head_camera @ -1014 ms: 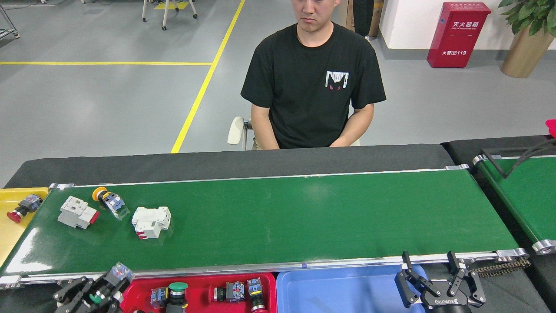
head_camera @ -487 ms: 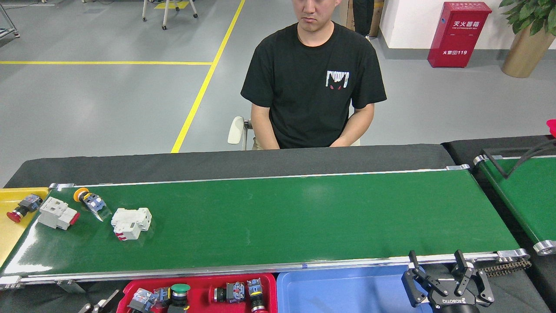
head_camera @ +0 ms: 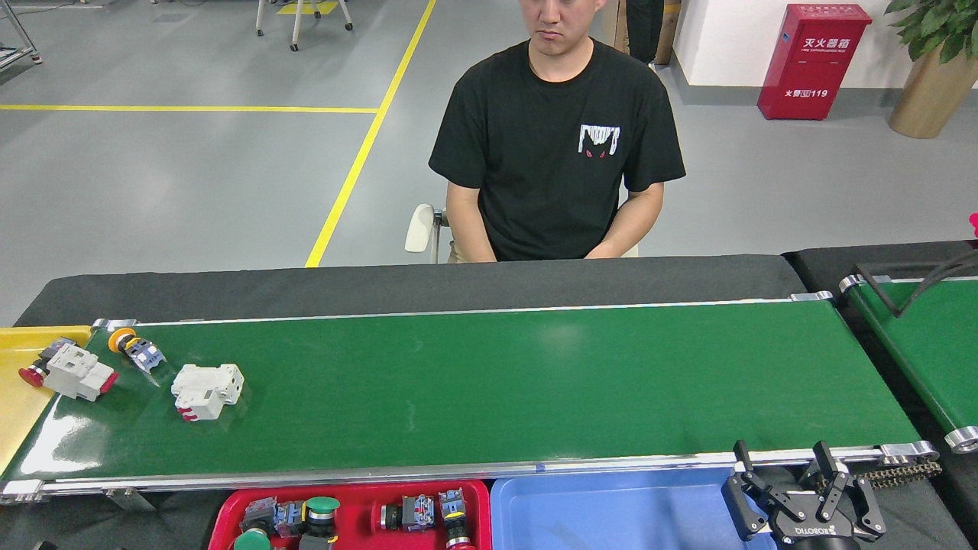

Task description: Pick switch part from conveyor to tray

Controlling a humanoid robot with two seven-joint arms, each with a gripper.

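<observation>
Head view: conveyor (head_camera: 489,382) carries three parts, all bunched at its far left end: a white breaker-type block (head_camera: 75,372) right at the end roller and overhanging toward the yellow tray (head_camera: 19,416), a yellow-capped push-button switch (head_camera: 135,350) near the far rail, and a second white block (head_camera: 205,389) just right of those. Red tray (head_camera: 229,513) at the near edge holds several button switches; blue tray (head_camera: 611,508) beside it looks bare. Right gripper (head_camera: 791,473) sits low at the near right corner, fingers spread wide, nothing between them, well apart from every part on the belt. Left gripper not in frame, so can't say what it's doing or holding. Main risk: if the belt runs leftward, the parts go off the end into the yellow tray before any grasp, the leftmost block first. Right arm would need a full cross-belt reach, likely too late. Second risk: yellow-capped switch and leftmost block lie close together, so an open claw coming down could nudge a neighbour or pinch two. Third: the switch lies tilted on its side and its round cap may roll under side pressure. Person (head_camera: 558,145) sits behind the far rail, hands off the belt.
</observation>
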